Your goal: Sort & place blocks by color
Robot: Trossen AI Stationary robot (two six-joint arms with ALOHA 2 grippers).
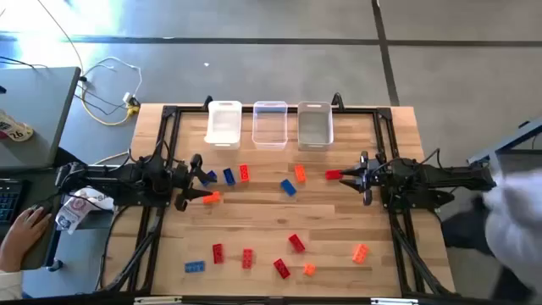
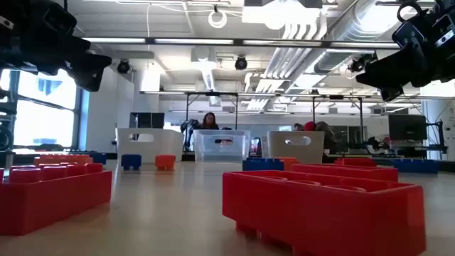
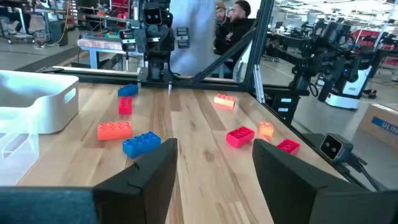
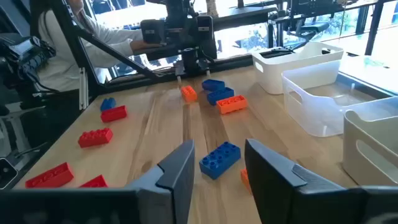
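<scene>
Blue, orange and red blocks lie scattered on the wooden table (image 1: 254, 220). My left gripper (image 1: 193, 180) (image 3: 214, 146) hangs open above the table's left side. A blue block (image 1: 209, 176) and an orange block (image 1: 212, 197) lie just beyond its fingertips. My right gripper (image 1: 349, 179) (image 4: 219, 144) hangs above the right side, its fingers a narrower gap apart with nothing between them. A red block (image 1: 333, 174) lies by its tip, and a blue block (image 4: 219, 158) lies on the table ahead. The low view shows both grippers raised well above the table.
Three bins stand in a row at the far edge: white (image 1: 224, 123), clear (image 1: 270, 124) and pale grey (image 1: 314, 125). Several more blocks lie near the front edge (image 1: 247, 258). A person's hand (image 1: 25, 224) rests by a keyboard on the left, and a white sleeve (image 1: 517, 203) shows on the right.
</scene>
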